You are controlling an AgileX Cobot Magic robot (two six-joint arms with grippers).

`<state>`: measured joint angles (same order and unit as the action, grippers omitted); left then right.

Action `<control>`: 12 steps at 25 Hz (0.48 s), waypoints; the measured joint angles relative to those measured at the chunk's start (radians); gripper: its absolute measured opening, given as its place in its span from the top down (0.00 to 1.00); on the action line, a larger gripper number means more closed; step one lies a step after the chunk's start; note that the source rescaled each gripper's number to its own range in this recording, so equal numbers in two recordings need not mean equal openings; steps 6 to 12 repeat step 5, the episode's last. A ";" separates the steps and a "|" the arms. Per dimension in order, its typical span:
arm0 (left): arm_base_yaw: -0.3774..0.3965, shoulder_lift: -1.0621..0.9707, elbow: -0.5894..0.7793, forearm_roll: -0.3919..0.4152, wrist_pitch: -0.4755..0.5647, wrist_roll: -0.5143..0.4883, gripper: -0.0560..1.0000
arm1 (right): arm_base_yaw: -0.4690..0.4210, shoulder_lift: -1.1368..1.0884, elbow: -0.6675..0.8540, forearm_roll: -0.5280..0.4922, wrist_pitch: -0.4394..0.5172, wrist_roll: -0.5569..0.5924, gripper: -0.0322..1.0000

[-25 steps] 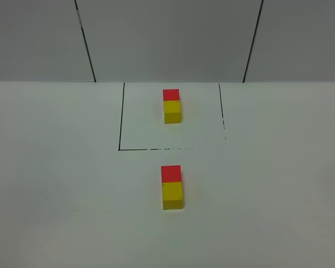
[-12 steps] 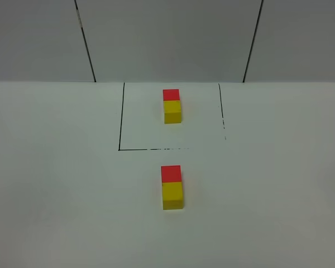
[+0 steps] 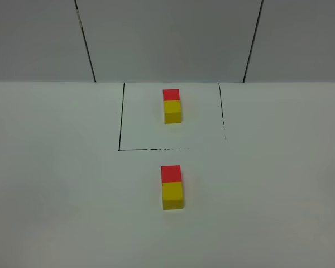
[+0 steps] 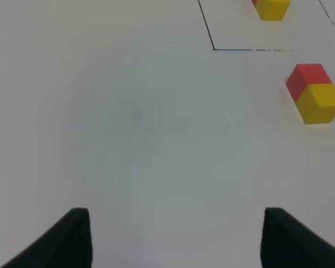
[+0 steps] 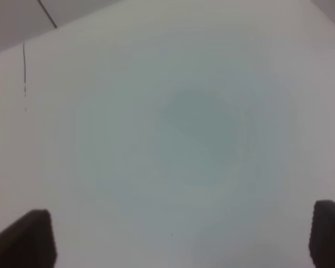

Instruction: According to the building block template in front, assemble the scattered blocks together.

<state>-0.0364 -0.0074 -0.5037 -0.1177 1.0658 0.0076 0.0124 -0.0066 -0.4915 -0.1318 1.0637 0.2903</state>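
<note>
The template, a red cube (image 3: 171, 94) joined to a yellow cube (image 3: 172, 111), sits inside a thin black drawn rectangle (image 3: 120, 120) at the back middle. In front of the frame an unframed red cube (image 3: 171, 173) touches an unframed yellow cube (image 3: 172, 195) in a line, red at the far end. In the left wrist view this pair shows as red (image 4: 307, 79) and yellow (image 4: 319, 103), far from my left gripper (image 4: 170, 237), which is open and empty. My right gripper (image 5: 181, 237) is open and empty over bare white table. Neither gripper shows in the exterior high view.
The white table (image 3: 56, 184) spreads on both sides of the blocks. A grey panelled wall (image 3: 167, 39) stands behind it. A piece of the frame line (image 5: 24, 70) shows in the right wrist view.
</note>
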 joint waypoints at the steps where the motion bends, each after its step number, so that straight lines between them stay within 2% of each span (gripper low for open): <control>1: 0.000 0.000 0.000 0.000 0.000 0.000 0.59 | 0.000 0.000 0.000 0.000 0.000 0.000 0.19; 12: 0.000 0.000 0.000 0.000 0.000 0.000 0.59 | 0.000 0.000 0.000 0.000 0.000 0.000 0.19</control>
